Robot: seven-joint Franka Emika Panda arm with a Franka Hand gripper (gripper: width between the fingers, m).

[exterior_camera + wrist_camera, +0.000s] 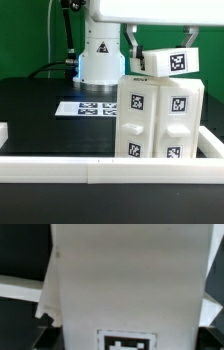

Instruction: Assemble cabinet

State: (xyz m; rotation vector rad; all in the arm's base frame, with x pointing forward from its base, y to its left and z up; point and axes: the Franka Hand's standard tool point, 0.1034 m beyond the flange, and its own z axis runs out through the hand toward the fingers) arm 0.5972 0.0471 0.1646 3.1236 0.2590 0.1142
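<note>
Exterior view: cabinet (160, 115) stands upright at right centre, doors apparently fitted. A tagged panel (168, 62) lies tilted on top, not yet seated. Gripper (136, 60) straddles its end; whether clenched, cannot tell.
</note>
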